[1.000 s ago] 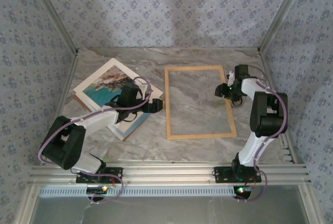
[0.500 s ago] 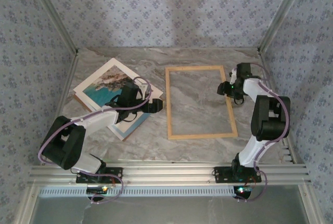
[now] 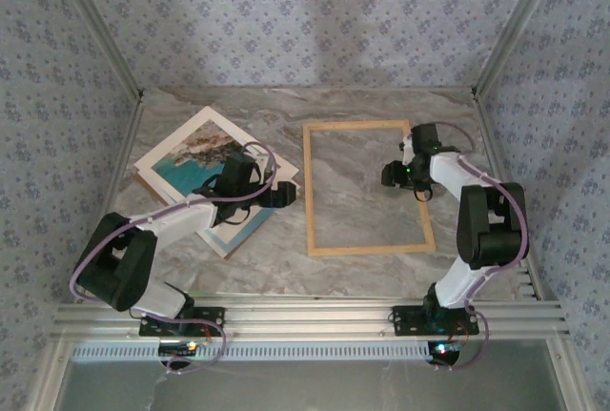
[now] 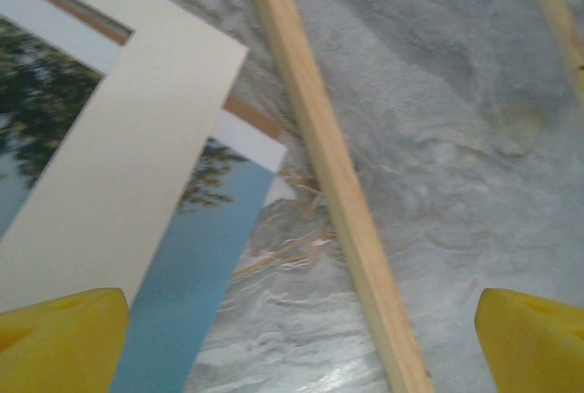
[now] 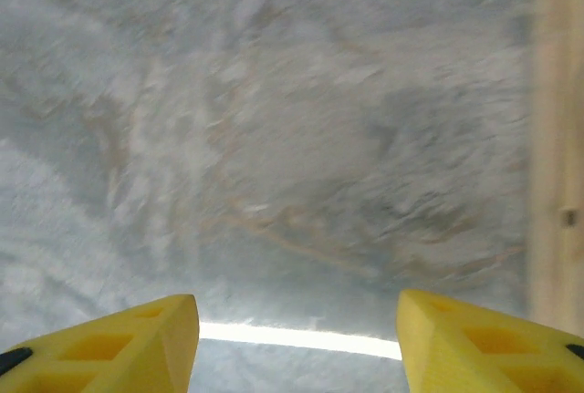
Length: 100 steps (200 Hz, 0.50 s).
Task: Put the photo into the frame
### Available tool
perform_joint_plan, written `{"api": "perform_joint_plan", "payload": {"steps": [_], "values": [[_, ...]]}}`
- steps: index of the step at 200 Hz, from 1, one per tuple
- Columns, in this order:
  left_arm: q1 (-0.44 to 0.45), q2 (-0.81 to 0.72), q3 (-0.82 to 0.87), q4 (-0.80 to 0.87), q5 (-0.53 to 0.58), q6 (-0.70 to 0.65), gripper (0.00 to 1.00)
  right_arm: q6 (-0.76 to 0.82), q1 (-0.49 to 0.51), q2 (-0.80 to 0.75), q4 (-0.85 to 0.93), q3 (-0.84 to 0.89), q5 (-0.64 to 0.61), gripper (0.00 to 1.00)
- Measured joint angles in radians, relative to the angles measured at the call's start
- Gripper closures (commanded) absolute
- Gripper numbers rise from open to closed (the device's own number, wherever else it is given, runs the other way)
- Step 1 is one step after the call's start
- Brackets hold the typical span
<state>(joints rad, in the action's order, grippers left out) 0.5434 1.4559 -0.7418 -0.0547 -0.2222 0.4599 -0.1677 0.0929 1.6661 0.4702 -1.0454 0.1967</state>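
Note:
The photo [image 3: 193, 156], a sea-and-rocks print with a cream border, lies askew on the left of the table on top of other sheets. Its cream corner [image 4: 123, 160] shows in the left wrist view, over a brown edge and a blue sheet [image 4: 187, 297]. The light wood frame [image 3: 308, 192] lies flat in the middle with marble showing through its pane. My left gripper [image 3: 288, 195] hovers open between the photo's right corner and the frame's left rail [image 4: 333, 188], its jaws [image 4: 297, 347] wide apart. My right gripper [image 3: 390, 175] is open above the pane, with nothing between its fingertips [image 5: 297, 343], and the right rail [image 5: 555, 138] beside it.
The marble table [image 3: 381, 268] is boxed in by patterned walls on three sides. An aluminium rail [image 3: 305, 320] carrying both arm bases runs along the near edge. A blue, white-bordered sheet [image 3: 240, 230] sticks out from under the left arm.
My right gripper has swung left, from the frame's right rail to over the pane. The left arm, photo and frame have not moved.

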Motion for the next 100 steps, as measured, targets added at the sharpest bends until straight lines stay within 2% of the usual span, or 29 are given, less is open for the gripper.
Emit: {"api": "perform_joint_plan", "payload": {"steps": [26, 52, 82, 100], "values": [[-0.023, -0.009, 0.000, 0.041, 0.070, 0.000, 0.03, 0.001, 0.123, -0.055, -0.035, 0.009, -0.004, 0.36], [-0.096, -0.039, 0.000, 0.084, 0.128, 0.004, 0.03, 0.001, 0.285, -0.073, -0.127, 0.009, 0.023, 0.34], [-0.187, -0.064, -0.004, 0.139, 0.176, 0.020, 0.03, -0.008, 0.455, -0.011, -0.222, -0.011, 0.077, 0.34], [-0.212, -0.080, -0.004, 0.162, 0.196, 0.028, 0.03, -0.028, 0.535, 0.055, -0.271, -0.046, 0.099, 0.36]]}}
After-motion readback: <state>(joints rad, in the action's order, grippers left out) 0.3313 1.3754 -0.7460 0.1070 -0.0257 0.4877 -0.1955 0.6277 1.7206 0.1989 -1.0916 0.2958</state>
